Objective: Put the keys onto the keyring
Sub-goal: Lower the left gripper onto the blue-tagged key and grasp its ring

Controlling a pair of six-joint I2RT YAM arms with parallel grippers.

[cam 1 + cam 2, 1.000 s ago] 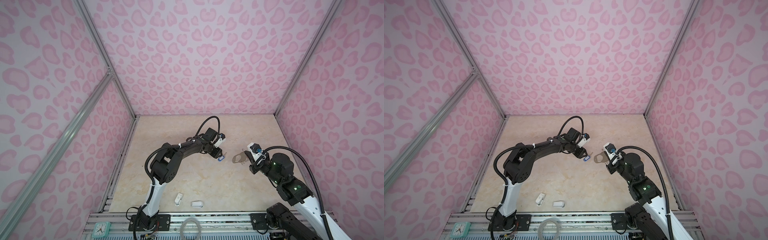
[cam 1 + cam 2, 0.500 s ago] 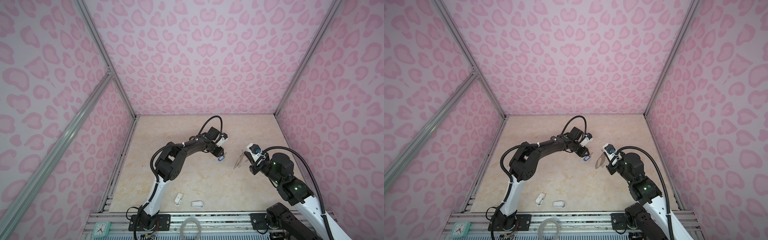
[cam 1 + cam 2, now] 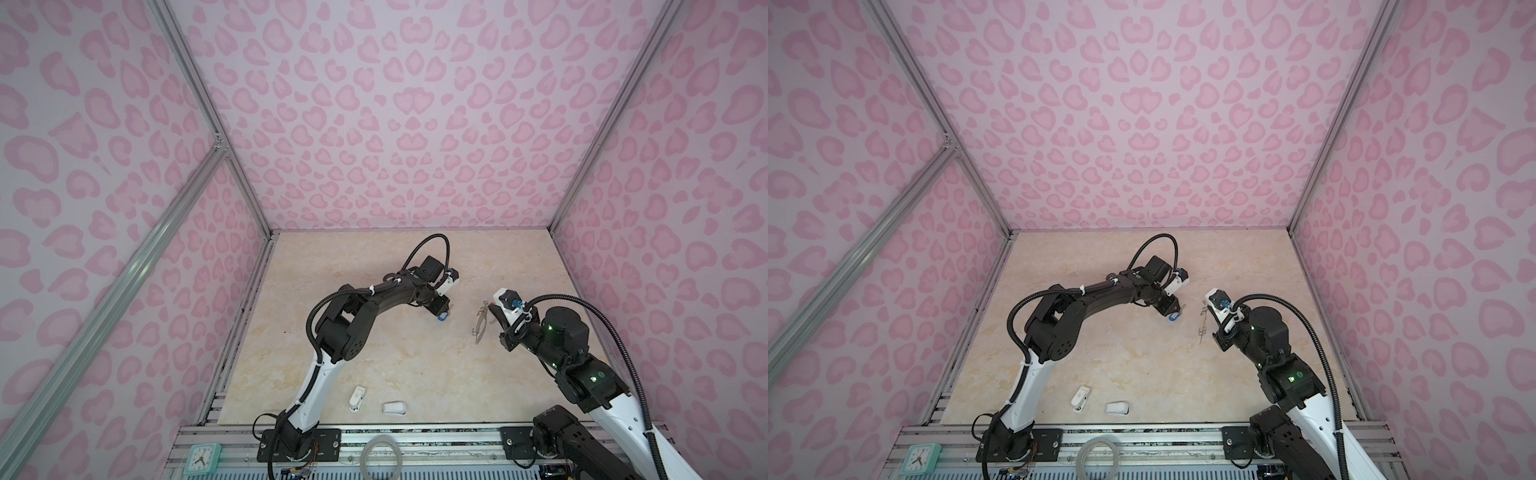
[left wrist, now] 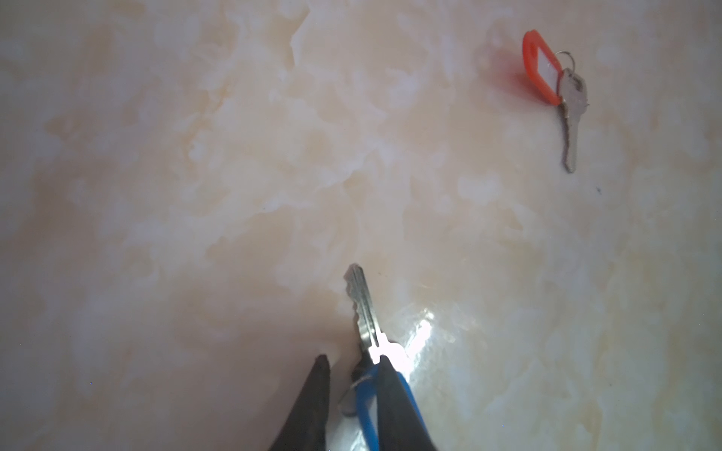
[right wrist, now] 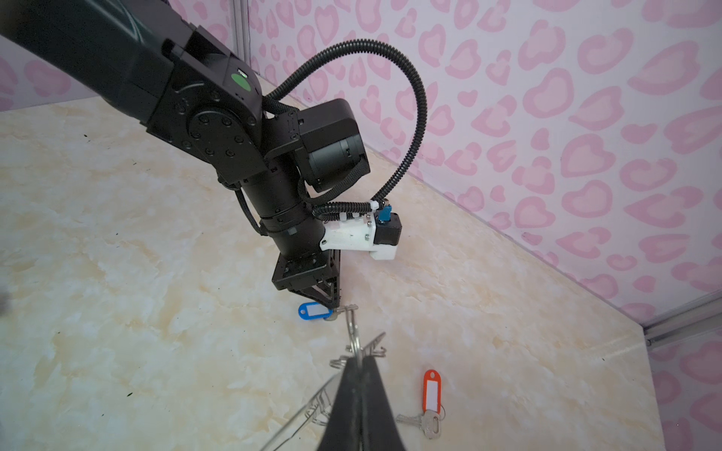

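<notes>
Two hands busy: right hand [image 5: 357,363] clamped on keyring [image 5: 352,332], left hand [image 4: 352,359] apart astride blue key [image 4: 363,308]; close squarely, centred.

Jaws, slightly apart, sit over the blue-tagged key [image 4: 363,308]; the red-tagged key [image 4: 554,86] lies well away.

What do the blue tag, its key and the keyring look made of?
Blue tag: likely plastic, smooth, saturated colour with pale label window.
Key: metal, bright silver, cut teeth, strong glare at the head.
Keyring: probably thin sheet metal, dull grey, seen nearly edge-on as a sliver, with wire rings.
</notes>
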